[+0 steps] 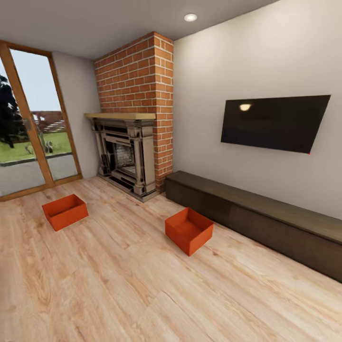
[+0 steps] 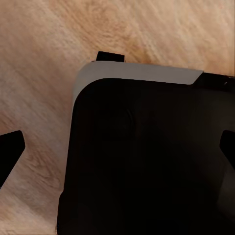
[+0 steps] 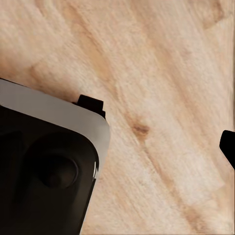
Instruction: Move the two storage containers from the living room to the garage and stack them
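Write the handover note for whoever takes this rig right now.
Left gripper: fingertips wide apart, holding nothing. Right gripper: one fingertip in frame, state unclear.
Both storage containers sit on the living room's wood floor: left container near the glass door, right container beside the long dark cabinet.
Done: nothing moved.
Left: carry both to the garage, set one down, stack the other on it.

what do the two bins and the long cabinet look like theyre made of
Both storage containers, left and right, look like matte red-orange plastic: uniform colour, thin straight walls, no grain. The long cabinet looks like dark stained wood with a dull finish; its faint streaks hint at grain, though that's uncertain.
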Controlling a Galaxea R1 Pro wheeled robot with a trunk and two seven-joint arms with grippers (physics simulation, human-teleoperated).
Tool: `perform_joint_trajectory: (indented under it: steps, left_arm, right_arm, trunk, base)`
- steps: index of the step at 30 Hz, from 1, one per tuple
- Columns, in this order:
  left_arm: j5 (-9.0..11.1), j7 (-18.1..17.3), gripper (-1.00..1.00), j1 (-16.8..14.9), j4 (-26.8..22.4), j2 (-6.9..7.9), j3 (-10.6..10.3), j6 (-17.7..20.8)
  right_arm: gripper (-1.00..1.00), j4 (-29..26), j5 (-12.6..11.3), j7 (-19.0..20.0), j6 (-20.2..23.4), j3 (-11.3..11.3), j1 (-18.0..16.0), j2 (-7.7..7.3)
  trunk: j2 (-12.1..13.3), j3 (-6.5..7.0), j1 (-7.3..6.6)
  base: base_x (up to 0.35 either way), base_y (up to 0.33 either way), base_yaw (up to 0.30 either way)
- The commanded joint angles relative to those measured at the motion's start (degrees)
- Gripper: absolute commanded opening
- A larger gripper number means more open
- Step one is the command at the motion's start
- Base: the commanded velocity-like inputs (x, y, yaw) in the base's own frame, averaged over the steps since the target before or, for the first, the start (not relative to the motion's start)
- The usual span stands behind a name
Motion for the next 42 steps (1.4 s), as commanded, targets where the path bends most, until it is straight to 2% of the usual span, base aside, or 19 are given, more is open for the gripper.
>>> perform_joint_trajectory:
  steps: [1, 21, 42]
  left_arm:
    - [0.4, 0.0, 1.00, 0.0, 0.0, -0.01, 0.1, -0.1]
    - [0.4, 0.1, 1.00, 0.0, 0.0, -0.01, 0.1, -0.1]
    - [0.4, 0.1, 1.00, 0.0, 0.0, -0.01, 0.1, -0.1]
  right_arm:
    - [1.00, 0.2, -0.4, 0.0, -0.3, 0.5, -0.1, 0.03]
    - [1.00, 0.2, -0.6, 0.0, -0.3, 0.4, -0.1, -0.12]
    - [1.00, 0.2, -0.3, 0.0, -0.3, 0.4, 0.0, -0.08]
  trunk:
    - [0.0, -0.06, 0.03]
    - [0.0, -0.06, 0.03]
    - [0.0, -0.06, 0.03]
  base:
    - [0.323, 0.000, 0.268]
    - [0.323, 0.000, 0.258]
    - [0.323, 0.000, 0.009]
